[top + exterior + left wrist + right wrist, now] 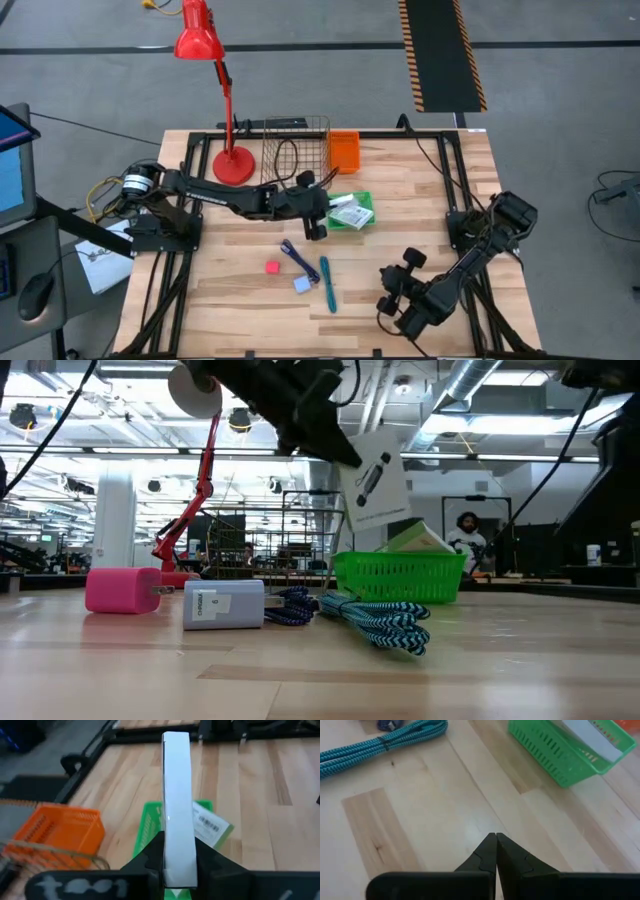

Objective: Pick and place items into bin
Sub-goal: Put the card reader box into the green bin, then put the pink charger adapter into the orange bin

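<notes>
The left gripper (318,222) hung above the middle of the table, its fingers (145,865) pinched on a white card (176,805) seen edge-on from the wrist camera. In the low view the card (375,485) hung tilted in the air, black print on its face, directly above the green bin (398,576). The bin (362,224) sat toward the far half of the table, near its middle, and already held another white packet (350,213), which leaned against its wall with one end poking over the rim.

Nearer the front edge lay the remaining items: a pink cube (272,267), a pale-blue cube (302,285), a dark blue cord (294,254) and a teal cord (328,282), the two cords just beside each other.

The right gripper (392,305) waited low near the front right corner, its fingers (485,860) pressed together with nothing between them.

An orange basket (343,151), a wire basket (294,152) and a red lamp (205,45) stood at the far edge.
</notes>
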